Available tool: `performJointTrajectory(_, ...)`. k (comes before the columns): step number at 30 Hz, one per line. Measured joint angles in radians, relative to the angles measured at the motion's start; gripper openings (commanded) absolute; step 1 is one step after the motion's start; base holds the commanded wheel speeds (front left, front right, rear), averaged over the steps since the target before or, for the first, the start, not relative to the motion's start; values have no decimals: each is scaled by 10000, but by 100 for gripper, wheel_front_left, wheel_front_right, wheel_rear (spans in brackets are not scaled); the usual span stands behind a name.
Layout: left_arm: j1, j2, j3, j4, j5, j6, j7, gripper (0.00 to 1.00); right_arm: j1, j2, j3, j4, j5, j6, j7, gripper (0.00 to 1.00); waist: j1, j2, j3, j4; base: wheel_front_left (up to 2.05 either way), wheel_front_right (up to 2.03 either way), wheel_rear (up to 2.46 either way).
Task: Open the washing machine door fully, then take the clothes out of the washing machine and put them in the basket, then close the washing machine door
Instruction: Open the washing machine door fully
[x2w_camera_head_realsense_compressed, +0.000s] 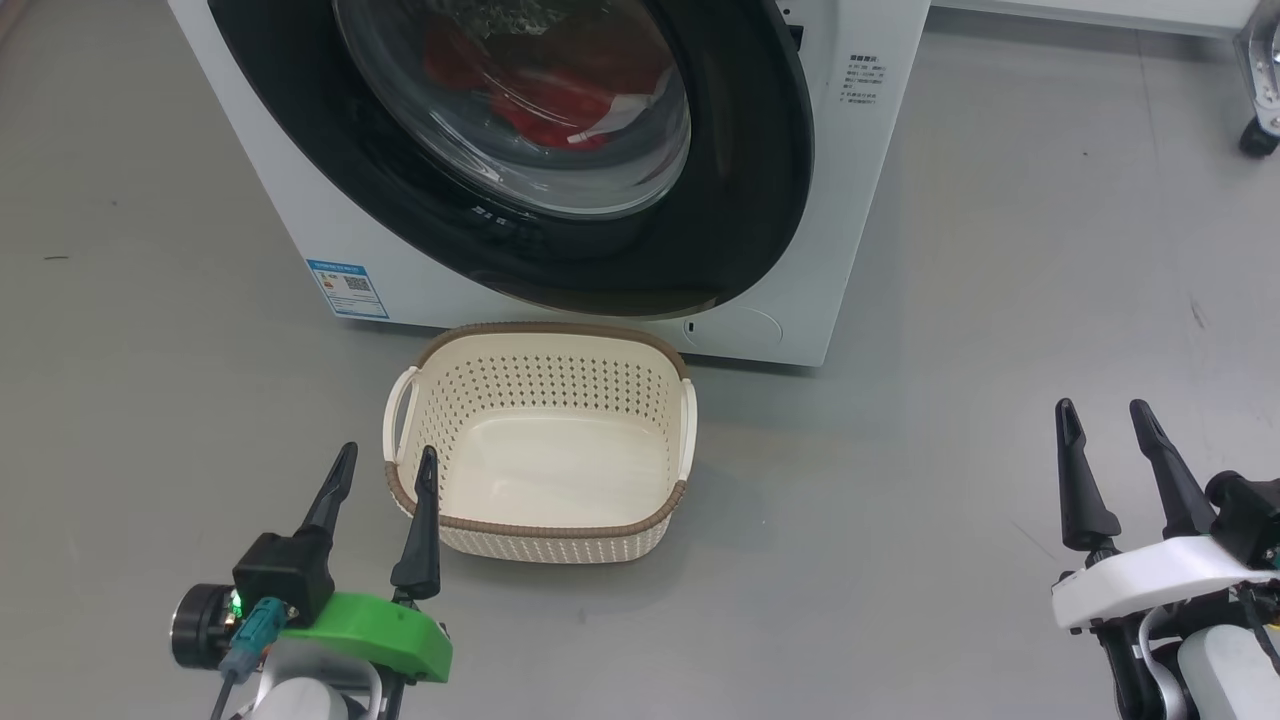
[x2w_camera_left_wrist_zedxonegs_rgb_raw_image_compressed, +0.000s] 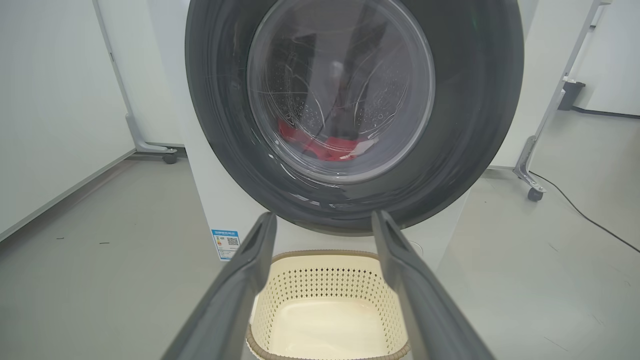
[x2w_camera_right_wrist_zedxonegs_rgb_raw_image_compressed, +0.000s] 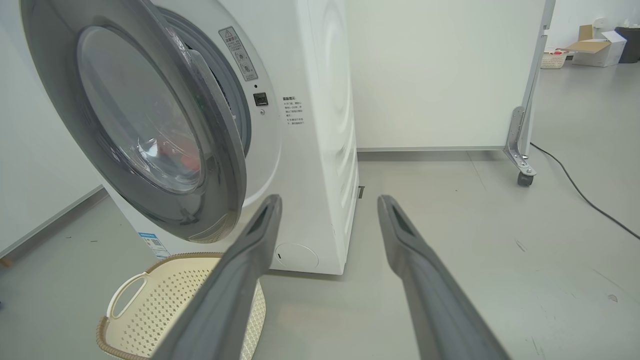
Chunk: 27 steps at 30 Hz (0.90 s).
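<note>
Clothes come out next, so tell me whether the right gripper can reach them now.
Probably not: the door is only ajar, its glass covering the clothes, and the open right gripper sits aside.

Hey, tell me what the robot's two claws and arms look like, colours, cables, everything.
The left claw has two long, dark, tapering fingers on a bright green mount, with a black block, a green light and a teal plug. The right claw has the same fingers on a white mount.
</note>
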Motion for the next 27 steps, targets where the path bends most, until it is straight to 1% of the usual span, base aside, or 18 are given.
performJointTrajectory(27,57,2,2,-44,2,-13,0,100,164,77,-82,-146,-46,-2,-46,100,0,0,80,28,0,0,0)
